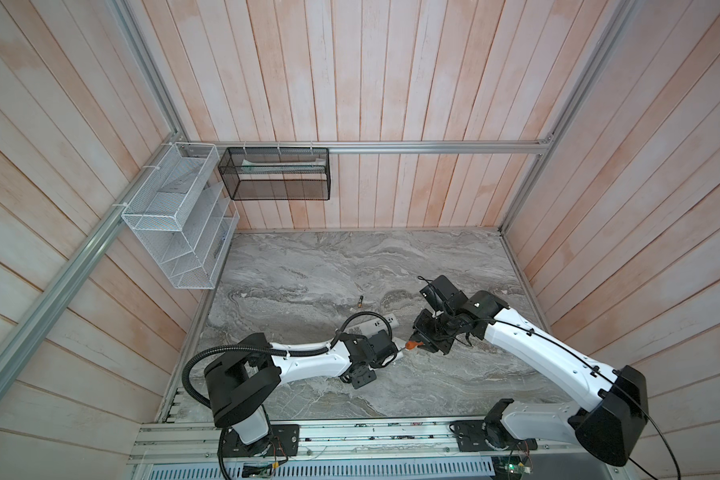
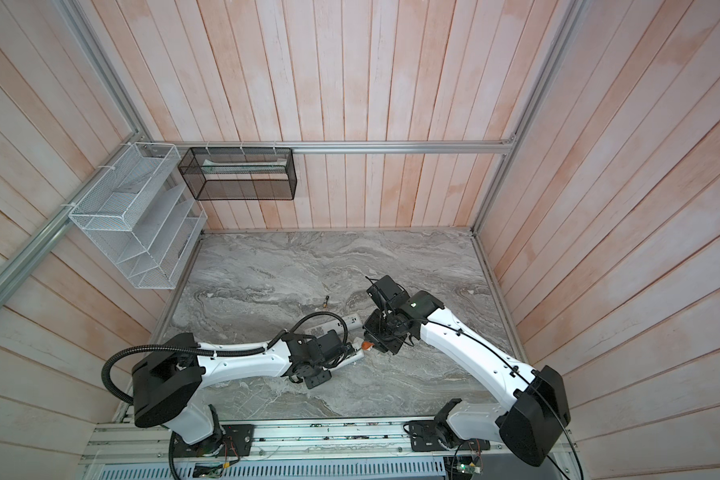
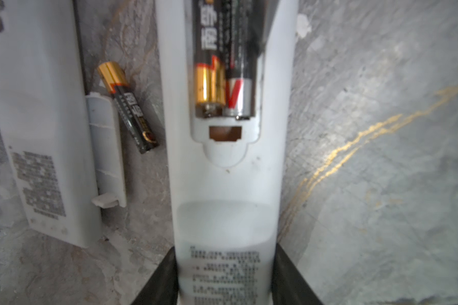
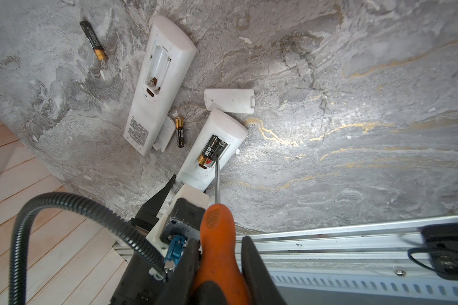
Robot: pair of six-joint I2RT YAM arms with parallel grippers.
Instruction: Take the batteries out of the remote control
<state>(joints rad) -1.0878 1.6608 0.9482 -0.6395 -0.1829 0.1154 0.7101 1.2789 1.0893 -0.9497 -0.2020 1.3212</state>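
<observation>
The right tool (image 4: 221, 247) is pinching the orange screwdriver (image 4: 216, 219), whose tip is lying against the two batteries (image 4: 211, 152) sitting in the open remote (image 4: 224, 124). The left tool (image 3: 225, 277) is clamping that remote's printed end on the counter (image 4: 354, 145). A loose battery (image 4: 179, 132) is lying between it and a second remote (image 4: 159, 79), another battery (image 4: 93, 39) well beyond.

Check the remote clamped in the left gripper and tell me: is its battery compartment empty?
No: two batteries lie side by side inside that remote, in plain sight.
</observation>
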